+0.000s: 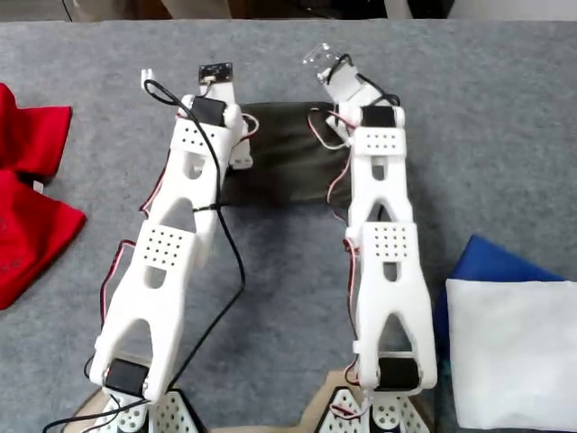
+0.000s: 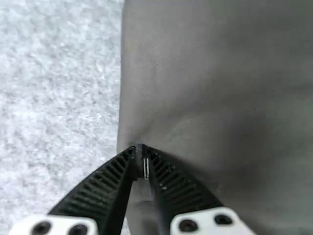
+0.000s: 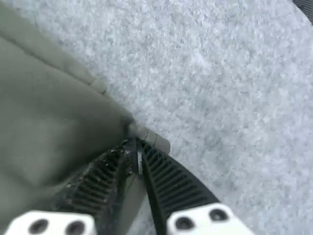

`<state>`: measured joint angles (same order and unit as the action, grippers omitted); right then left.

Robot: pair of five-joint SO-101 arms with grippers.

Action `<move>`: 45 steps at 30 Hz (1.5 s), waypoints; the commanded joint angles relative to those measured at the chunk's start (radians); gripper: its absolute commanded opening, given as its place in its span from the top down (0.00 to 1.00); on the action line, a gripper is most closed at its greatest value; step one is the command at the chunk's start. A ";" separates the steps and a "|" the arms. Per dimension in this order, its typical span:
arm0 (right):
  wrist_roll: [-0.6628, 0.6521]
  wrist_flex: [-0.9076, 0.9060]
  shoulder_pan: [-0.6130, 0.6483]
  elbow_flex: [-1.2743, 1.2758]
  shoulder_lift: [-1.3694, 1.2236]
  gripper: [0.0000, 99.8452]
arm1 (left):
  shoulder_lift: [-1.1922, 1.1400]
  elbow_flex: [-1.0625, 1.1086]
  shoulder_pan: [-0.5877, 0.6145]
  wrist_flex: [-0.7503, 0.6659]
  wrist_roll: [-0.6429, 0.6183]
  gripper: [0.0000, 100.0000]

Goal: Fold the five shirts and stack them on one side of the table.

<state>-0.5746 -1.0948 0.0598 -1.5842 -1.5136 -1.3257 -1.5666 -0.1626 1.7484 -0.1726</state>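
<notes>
**Item:** dark olive shirt (image 1: pixel 284 162), a flat rectangle at the far middle of the grey surface (image 1: pixel 270 289). We record its long axis running side to side, from one arm to the other.

**Left hand** (image 2: pixel 139 155): clenched on the shirt's left edge, cloth pinched between the jaws.

**Right hand** (image 3: pixel 135 147): clenched on the shirt's right corner, with bare surface just beyond.

**Governing relation:** the shirt lies between the two hands, each nearest its own end. We judge the coming fold must be carried by both together, across the short axis.

**Also listed:** red shirts (image 1: pixel 27 207), loose at the left side. White shirt (image 1: pixel 514 352), folded at the right side, lying over a blue shirt (image 1: pixel 491 262).
</notes>
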 commanded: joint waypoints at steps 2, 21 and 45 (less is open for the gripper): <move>-0.014 0.021 -0.008 -0.064 -0.007 0.99 | -0.005 0.000 0.035 0.005 0.018 0.98; 0.203 -0.520 -0.013 -0.082 0.492 0.99 | 0.260 -0.009 0.017 -0.456 -0.058 0.98; 0.399 -0.683 -0.007 0.561 0.700 0.99 | 0.122 0.163 0.066 -0.554 -0.095 0.98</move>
<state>-0.1818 -1.7714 0.0414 -1.2022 -1.0180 -1.2352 -1.3886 -0.0844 1.1715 -0.2754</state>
